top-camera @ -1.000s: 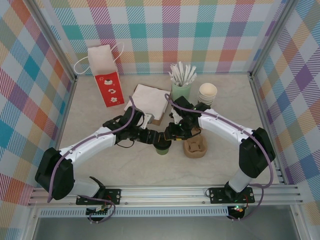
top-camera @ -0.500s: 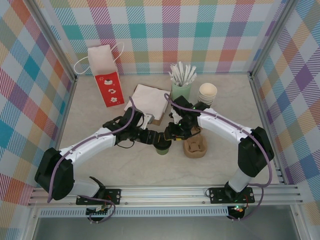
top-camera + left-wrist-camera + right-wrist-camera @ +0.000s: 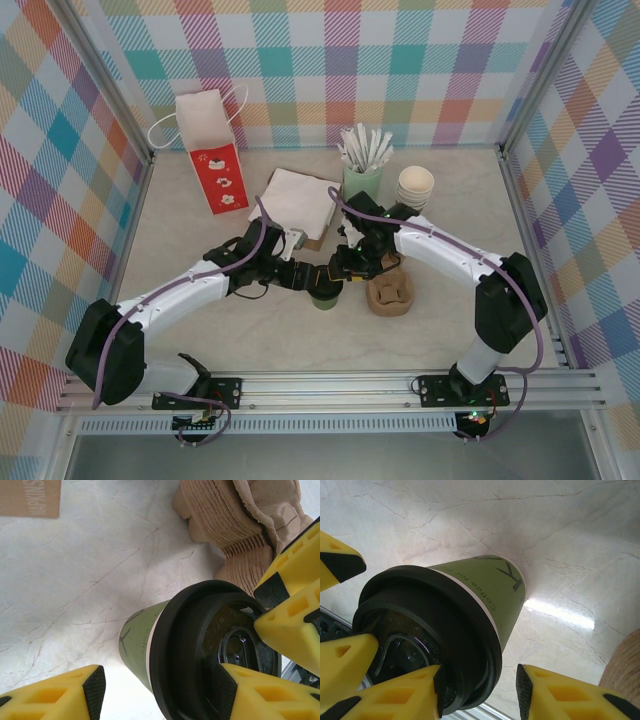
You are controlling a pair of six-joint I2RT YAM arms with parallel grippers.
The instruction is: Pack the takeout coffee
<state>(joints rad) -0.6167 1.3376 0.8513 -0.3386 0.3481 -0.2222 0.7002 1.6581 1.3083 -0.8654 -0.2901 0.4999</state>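
Standing upright on the table [image 3: 250, 335] beside a cardboard holder [image 3: 390, 292], the coffee cup [image 3: 323, 293] sits between both arms. The left end effector [image 3: 160, 682] is open around it, probably steadying. The right end effector [image 3: 479, 682] straddles the lid [image 3: 200, 645] rim; I cannot tell whether it is pinching.

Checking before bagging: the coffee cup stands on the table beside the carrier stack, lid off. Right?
No: the black lid is on the cup, as the left wrist view shows. It does stand on the table beside the carrier stack.
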